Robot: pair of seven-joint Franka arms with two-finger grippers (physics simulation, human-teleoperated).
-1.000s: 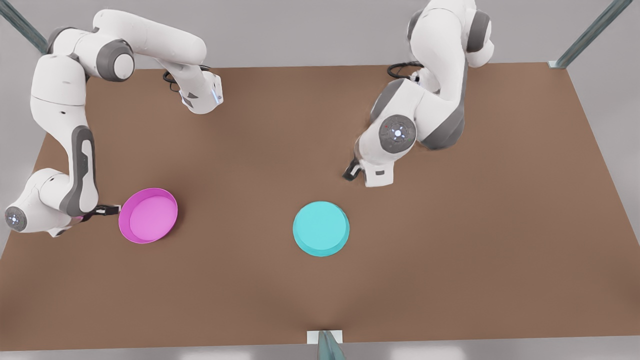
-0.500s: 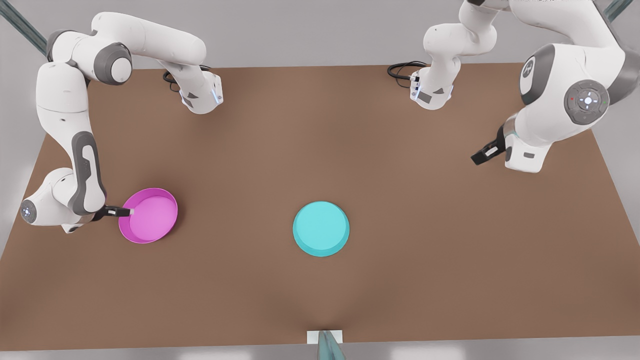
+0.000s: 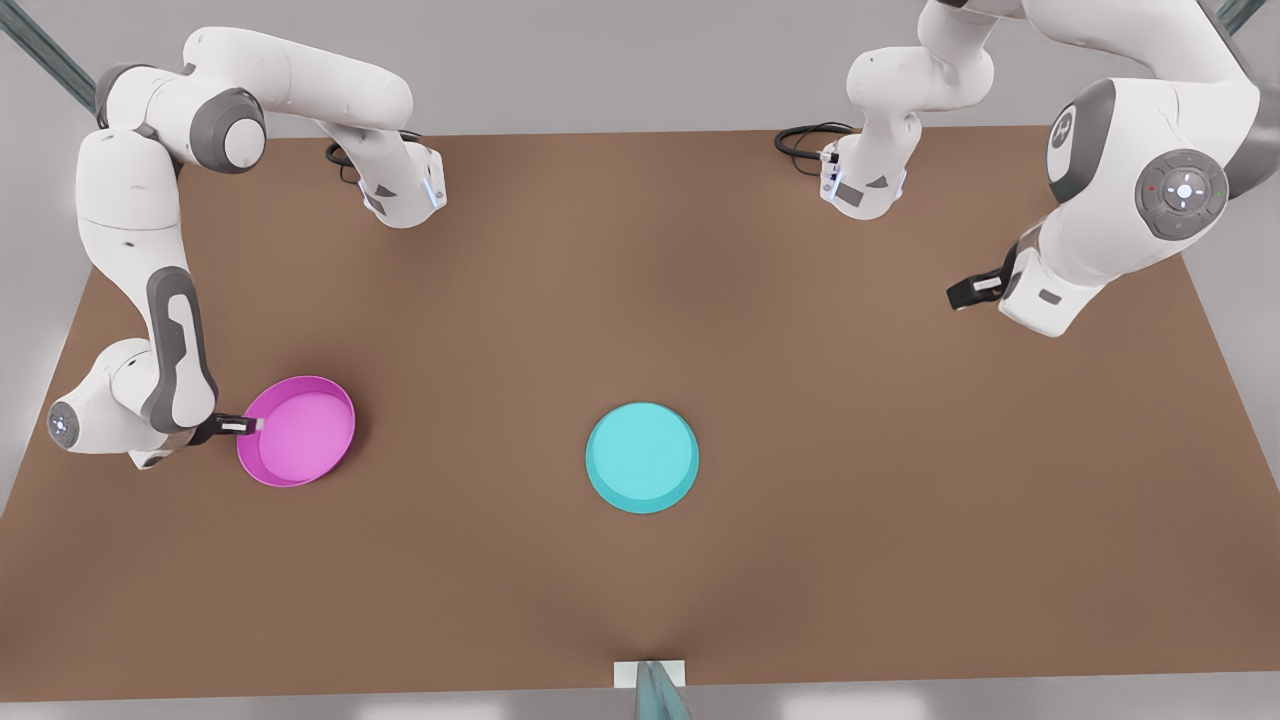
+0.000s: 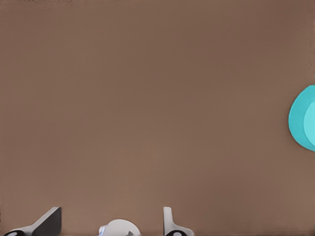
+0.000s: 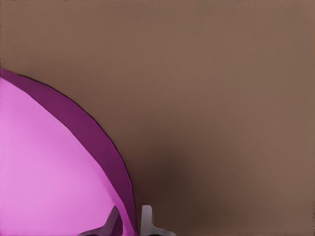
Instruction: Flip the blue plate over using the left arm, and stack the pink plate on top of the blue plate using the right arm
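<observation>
Pink plate (image 3: pixel 296 431) rim pinched by right pincer (image 3: pixel 250 425).

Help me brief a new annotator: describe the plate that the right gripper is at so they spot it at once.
On the brown table, look toward the front view's left, where the right gripper closes on a round dish's rim. That dish is the pink plate, open side up. The blue plate alone near the middle is turquoise, with nothing touching it.

Two plates, one pink plate (image 3: pixel 297 432), one blue plate (image 3: pixel 641 458); two arms.
</observation>
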